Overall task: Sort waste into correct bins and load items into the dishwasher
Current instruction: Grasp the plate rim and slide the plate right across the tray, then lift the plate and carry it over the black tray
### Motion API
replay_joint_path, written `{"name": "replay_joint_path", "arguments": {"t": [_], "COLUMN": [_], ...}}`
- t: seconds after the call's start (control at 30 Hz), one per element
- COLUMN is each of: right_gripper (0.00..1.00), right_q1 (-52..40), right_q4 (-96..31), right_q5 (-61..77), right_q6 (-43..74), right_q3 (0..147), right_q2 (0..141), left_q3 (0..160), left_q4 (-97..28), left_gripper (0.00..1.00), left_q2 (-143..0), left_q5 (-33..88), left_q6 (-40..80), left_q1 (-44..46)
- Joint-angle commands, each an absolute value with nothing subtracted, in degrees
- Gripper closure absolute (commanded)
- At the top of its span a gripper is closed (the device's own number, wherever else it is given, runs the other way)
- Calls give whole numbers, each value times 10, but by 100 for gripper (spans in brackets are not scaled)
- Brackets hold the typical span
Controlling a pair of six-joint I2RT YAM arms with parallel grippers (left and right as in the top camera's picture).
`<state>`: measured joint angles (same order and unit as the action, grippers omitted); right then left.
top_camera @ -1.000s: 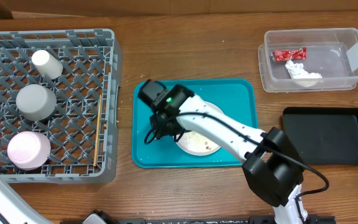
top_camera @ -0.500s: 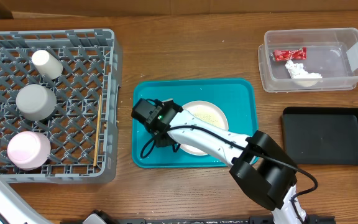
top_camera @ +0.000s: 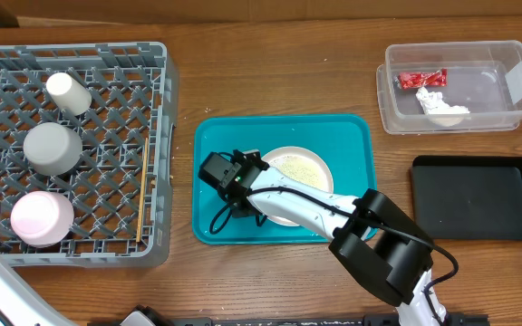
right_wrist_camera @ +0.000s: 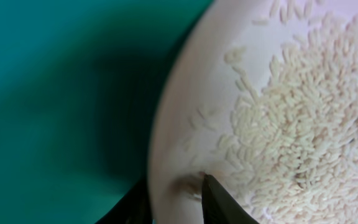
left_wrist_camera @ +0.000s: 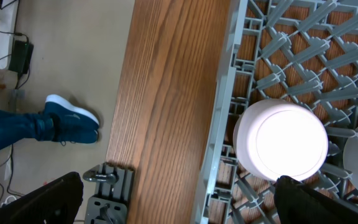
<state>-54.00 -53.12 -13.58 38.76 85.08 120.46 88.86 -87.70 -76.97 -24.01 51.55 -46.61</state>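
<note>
Jaws of right gripper (right_wrist_camera: 178, 199) are closing on plate (right_wrist_camera: 179, 124) rim; tilt on lift could spill rice (right_wrist_camera: 291, 124). Left gripper (left_wrist_camera: 179, 205) jaws spread.

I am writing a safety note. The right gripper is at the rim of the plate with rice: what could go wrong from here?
1. The right gripper has its jaws astride only one edge of the plate; lifted this way, the plate may tilt or slip out.
2. The loose rice could then slide off and spill onto the teal tray.
</note>
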Motion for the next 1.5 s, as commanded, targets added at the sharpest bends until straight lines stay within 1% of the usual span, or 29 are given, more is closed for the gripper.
{"name": "replay_joint_path", "arguments": {"t": [0.0,0.13,0.23,0.4,0.5,0.8,1.03,1.2,1.23,1.37,1.47], "right_gripper": [74,82,96,96,96,96,96,96,96,96,96], "right_q1": [-540,-540,-540,-540,-540,-517,-483,-444,-422,-376,-343], "right_q4": [-528,-528,-532,-555,-582,-729,-781,-809,-819,-829,-835], "right_q5": [-139,-138,-138,-145,-173,-255,-255,-255,-260,-305,-313], "right_q6": [393,393,393,397,398,499,510,511,519,528,527], "right_q3": [836,836,839,859,875,944,976,977,977,979,984], "right_q2": [1207,1207,1207,1207,1207,1207,1207,1207,1205,1194,1177], "left_q3": [890,890,890,890,890,890,890,890,890,890,890], "left_q4": [-878,-878,-878,-878,-878,-878,-878,-878,-878,-878,-878], "left_gripper": [0,1,0,0,0,0,0,0,0,0,0], "left_q2": [-772,-772,-772,-772,-772,-772,-772,-772,-772,-772,-772], "left_q5": [-241,-241,-241,-241,-241,-241,-241,-241,-241,-241,-241], "left_q6": [528,528,528,528,528,528,528,528,528,528,528], "left_q1": [-470,-470,-470,-470,-470,-470,-470,-470,-470,-470,-470]}}
